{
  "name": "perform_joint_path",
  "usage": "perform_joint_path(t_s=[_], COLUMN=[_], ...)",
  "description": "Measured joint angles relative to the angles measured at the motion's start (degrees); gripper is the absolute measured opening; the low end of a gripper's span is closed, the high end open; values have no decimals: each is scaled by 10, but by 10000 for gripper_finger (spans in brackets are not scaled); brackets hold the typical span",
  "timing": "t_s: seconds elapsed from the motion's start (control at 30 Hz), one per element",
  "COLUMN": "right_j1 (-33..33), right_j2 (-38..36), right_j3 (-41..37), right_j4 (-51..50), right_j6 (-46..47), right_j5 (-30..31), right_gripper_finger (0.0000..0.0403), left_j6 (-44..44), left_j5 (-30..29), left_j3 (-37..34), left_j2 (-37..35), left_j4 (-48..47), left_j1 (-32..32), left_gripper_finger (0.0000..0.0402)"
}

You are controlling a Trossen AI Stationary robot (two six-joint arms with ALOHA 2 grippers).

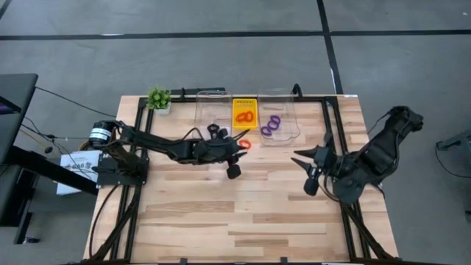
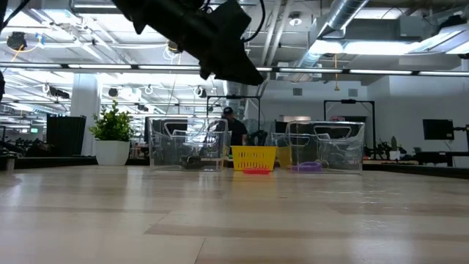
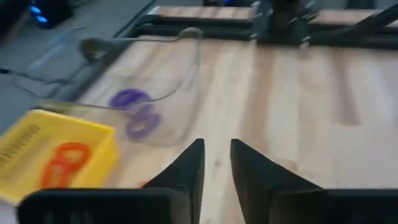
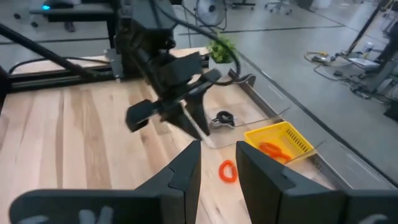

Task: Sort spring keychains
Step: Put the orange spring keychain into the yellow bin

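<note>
The left gripper (image 1: pixel 237 156), fingers apart with nothing between them, hovers at 6 o'clock of the loose red keychain (image 1: pixel 244 144) before the yellow tray (image 1: pixel 245 99); next: descend and pinch it; the right gripper (image 1: pixel 307 168) waits part-open, empty.

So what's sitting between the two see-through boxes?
The yellow tray, seen from above, sits between the clear containers, holding two orange spring keychains.
</note>
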Motion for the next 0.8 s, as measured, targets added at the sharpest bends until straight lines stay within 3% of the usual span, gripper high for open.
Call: perform_joint_path(t_s=[0.27, 0.5, 0.63, 0.8], right_j1=[7, 7, 7, 7], right_j2=[3, 2, 2, 2], right_j3=[0, 0, 0, 0], right_j4=[0, 0, 0, 0], right_j6=[5, 5, 5, 11], right_j5=[0, 0, 0, -2], right_gripper_finger=[92, 92, 92, 92], left_j6=[114, 230, 240, 227], left_j5=[-22, -18, 6, 4], left_j3=[22, 25, 29, 86], left_j2=[0, 10, 50, 127], left_j4=[-15, -21, -20, -103], left_j1=[0, 3, 13, 16], left_gripper_finger=[7, 4, 4, 4])
